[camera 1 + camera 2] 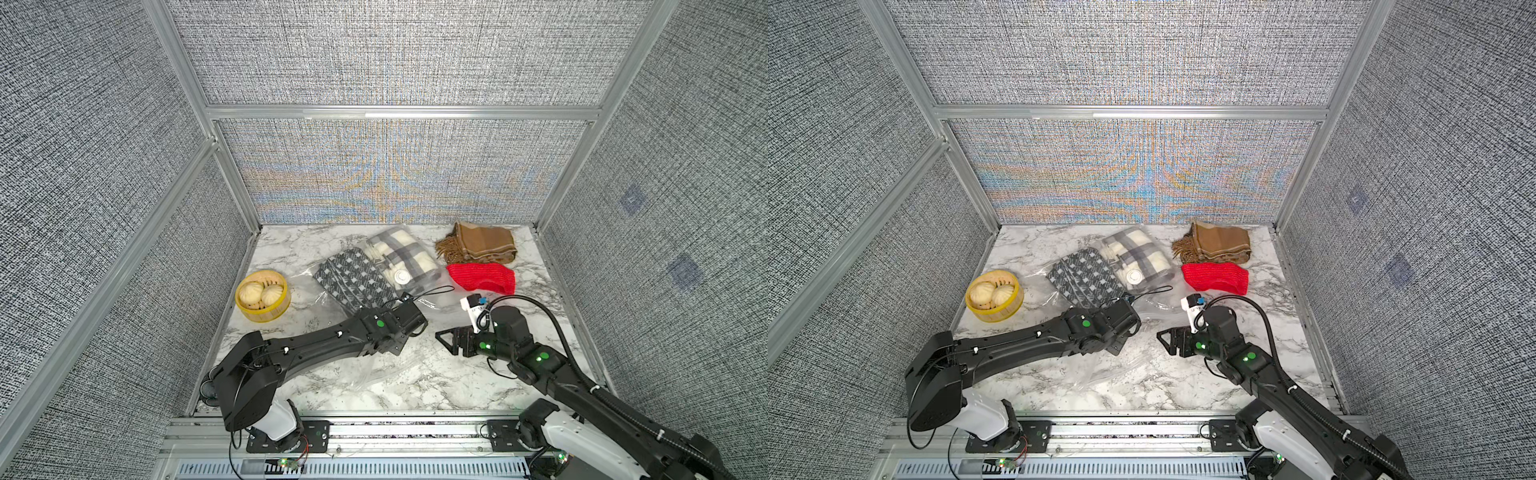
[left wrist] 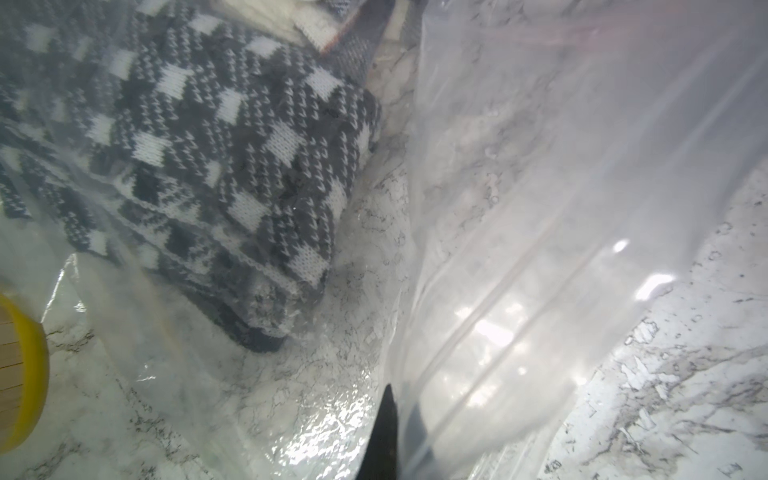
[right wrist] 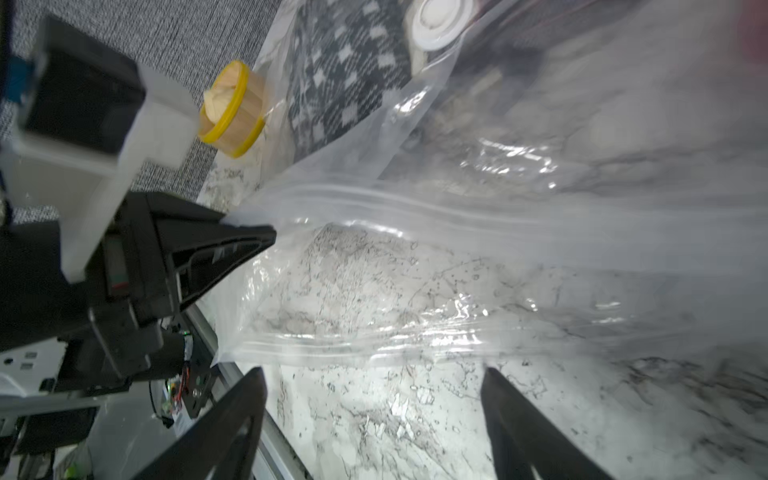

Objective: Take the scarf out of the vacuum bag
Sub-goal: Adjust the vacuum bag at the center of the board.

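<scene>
Right gripper (image 3: 374, 372) hangs with jaws apart and empty, just short of the near zip edge of the vacuum bag (image 3: 415, 291). Left gripper (image 3: 266, 237) is clamped on the bag's upper lip, holding the mouth raised above the marble table (image 1: 457, 390). Deeper inside lie a black-and-white knit scarf (image 1: 353, 278), then a plaid scarf (image 1: 401, 251) beneath the white valve (image 1: 401, 276).

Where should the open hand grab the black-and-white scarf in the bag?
Probably the black-and-white scarf by its folded end, facing the mouth of the vacuum bag. The right gripper could reach in there, under the flap the left gripper holds up.
</scene>
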### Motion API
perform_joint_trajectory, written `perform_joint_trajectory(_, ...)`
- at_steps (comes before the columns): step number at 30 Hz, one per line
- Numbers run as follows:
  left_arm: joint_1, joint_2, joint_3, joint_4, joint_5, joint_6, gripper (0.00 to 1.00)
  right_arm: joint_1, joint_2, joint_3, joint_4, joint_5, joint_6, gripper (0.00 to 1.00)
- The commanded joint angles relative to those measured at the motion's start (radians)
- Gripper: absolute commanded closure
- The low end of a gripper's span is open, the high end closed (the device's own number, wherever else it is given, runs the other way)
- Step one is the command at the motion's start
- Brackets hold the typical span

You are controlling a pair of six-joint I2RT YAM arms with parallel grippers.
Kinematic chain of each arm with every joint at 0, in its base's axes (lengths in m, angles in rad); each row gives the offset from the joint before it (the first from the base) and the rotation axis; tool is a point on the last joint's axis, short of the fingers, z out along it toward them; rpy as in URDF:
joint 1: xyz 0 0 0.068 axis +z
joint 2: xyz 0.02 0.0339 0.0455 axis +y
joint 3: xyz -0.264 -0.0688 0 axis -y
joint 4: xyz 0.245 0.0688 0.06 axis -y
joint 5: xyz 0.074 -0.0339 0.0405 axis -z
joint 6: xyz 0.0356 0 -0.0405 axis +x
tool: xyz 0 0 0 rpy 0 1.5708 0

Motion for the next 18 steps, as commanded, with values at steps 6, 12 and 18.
perform_joint_trajectory(6, 0.008, 0.054, 0.036, 0.006, -0.031, -0.067, 1.0, -0.08, 0.454, 0.11, 0.171, -0.023, -0.095, 0.24)
perform_joint_trajectory(12, 0.009, 0.05, 0.034, 0.003, -0.059, -0.07, 1.0, -0.144, 0.721, 0.25, 0.261, 0.071, -0.108, 0.2)
perform_joint_trajectory(18, 0.011, 0.093, 0.023, -0.022, -0.159, -0.069, 1.0, -0.147, 0.894, 0.453, 0.24, 0.09, -0.177, 0.1)
